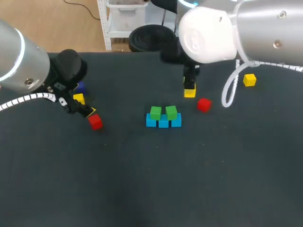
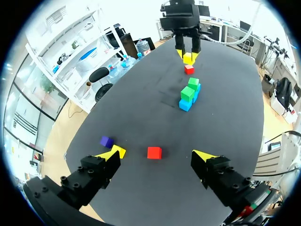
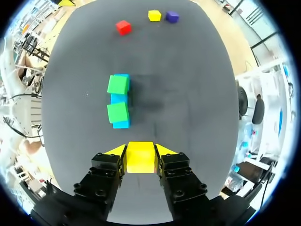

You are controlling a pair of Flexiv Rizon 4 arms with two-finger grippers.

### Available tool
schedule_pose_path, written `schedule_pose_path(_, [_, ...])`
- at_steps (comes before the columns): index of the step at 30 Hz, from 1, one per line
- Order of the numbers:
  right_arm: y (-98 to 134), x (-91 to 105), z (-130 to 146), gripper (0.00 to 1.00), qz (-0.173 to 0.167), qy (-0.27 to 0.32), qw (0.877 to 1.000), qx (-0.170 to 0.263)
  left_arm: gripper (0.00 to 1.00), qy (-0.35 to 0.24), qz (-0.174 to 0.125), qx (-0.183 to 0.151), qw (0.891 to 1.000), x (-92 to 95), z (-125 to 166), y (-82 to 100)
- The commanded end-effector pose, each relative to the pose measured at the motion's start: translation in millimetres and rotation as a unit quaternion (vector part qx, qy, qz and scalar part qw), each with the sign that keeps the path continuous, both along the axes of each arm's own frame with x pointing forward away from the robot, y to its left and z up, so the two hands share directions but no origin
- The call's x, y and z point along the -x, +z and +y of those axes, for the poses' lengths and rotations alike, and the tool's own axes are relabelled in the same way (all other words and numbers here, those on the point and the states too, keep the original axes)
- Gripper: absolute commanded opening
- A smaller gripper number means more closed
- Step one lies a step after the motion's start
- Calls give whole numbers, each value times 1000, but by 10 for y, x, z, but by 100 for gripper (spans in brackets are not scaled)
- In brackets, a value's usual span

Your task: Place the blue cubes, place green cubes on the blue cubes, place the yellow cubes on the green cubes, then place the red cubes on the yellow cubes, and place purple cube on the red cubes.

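Note:
Blue cubes (image 1: 163,123) lie in a row at the table's middle, with two green cubes (image 1: 155,112) (image 1: 171,112) on top. My right gripper (image 1: 189,89) is shut on a yellow cube (image 1: 190,92), back right of the row; its own view shows that cube (image 3: 140,157) between the fingers, the green cubes (image 3: 117,84) ahead. A red cube (image 1: 204,105) lies beside it. My left gripper (image 1: 81,108) stands open at the left, a red cube (image 2: 154,152) on the table below and just ahead of its spread fingers. A yellow cube (image 1: 78,98) and a purple cube (image 1: 80,87) lie close by.
Another yellow cube (image 1: 249,80) sits at the back right, near the right arm's white cable (image 1: 230,90). The table's dark cloth (image 1: 156,179) spreads bare toward the front.

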State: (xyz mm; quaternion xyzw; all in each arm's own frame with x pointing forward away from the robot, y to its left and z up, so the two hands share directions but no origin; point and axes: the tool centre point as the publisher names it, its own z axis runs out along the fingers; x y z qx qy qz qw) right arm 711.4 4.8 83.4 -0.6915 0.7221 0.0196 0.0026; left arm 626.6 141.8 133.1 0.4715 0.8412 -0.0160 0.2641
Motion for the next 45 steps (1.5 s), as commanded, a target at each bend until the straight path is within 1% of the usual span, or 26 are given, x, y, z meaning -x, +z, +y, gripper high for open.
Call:
schedule_pose_path(1, [-33,9,104,0,4,11,1000,1,100,-2,0,2,1000,-5,12,-2])
schedule_pose_path(8, [-101,65,331,0,14,43,999,2,100,-2,0,2,1000,-5,12,-2])
schedule_pose_path(14, [-111,100,484,0,14,64,998,11,100,-2,0,2,1000,-5,12,-2])
schedule_pose_path(19, [-76,124,545,0,7,74,997,14,100,-2,0,2,1000,-5,12,-2])
schedule_pose_path(23, [-52,140,566,0,6,76,997,14,100,-2,0,2,1000,-5,12,-2])
schedule_pose_path(27, [-69,155,599,0,15,75,997,14,100,-2,0,2,1000,-5,12,-2])
schedule_pose_path(32, [-91,170,610,0,30,63,998,3,100,-2,0,2,1000,-5,12,-2])
schedule_pose_path(36, [-114,191,634,0,36,57,998,1,100,-2,0,2,1000,-5,12,-2])
schedule_pose_path(40, [-124,200,668,0,37,51,998,3,100,-2,0,2,1000,-5,12,-2])
schedule_pose_path(45, [-126,234,768,0,36,46,998,21,100,-2,0,2,1000,-5,12,-2])
